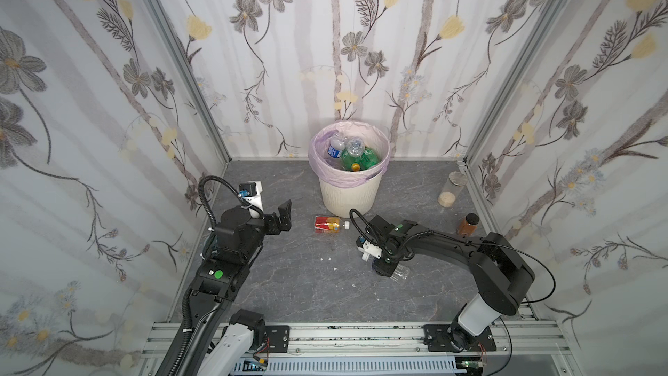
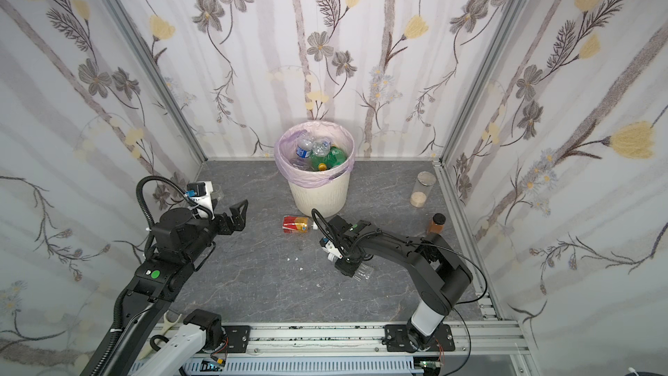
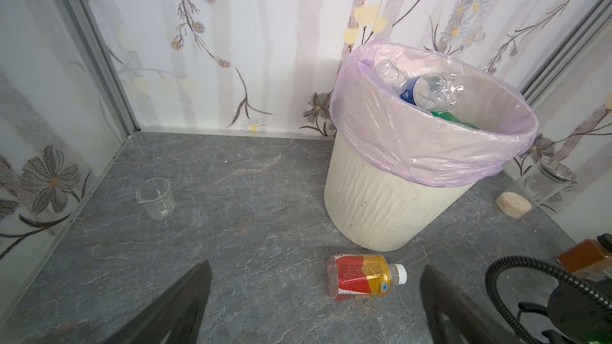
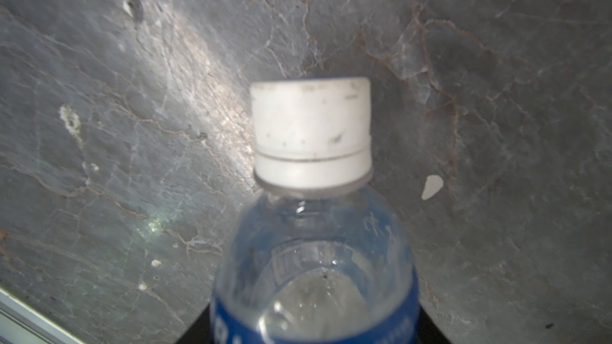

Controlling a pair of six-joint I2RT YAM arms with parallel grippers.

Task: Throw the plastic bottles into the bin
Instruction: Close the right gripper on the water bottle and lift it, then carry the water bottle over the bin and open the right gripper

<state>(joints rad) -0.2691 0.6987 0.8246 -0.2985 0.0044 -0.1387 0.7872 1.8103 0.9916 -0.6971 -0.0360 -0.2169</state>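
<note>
The right gripper (image 1: 386, 266) is clamped on a clear bottle (image 4: 314, 259), low over the table (image 1: 289, 283). The bottle lies almost flat, and its white cap (image 4: 311, 127) points left. Its blue label (image 4: 410, 309) has white letters too blurry to read. A red bottle (image 1: 326, 224) lies on its side just in front of the bin (image 1: 352, 195), with its top pointing right. Its small writing cannot be read. More bottles (image 1: 356, 155) sit in the bin. The left gripper (image 1: 285, 215) hangs with its jaws wide apart and empty.

bin (image 1: 352, 193) at 12 o'clock on the table (image 1: 289, 283), bottles (image 1: 356, 155) in it, one bottle (image 1: 327, 224) lying at its 6, another bottle (image 1: 399, 271) at 5, jar (image 1: 450, 189) at 3
</note>
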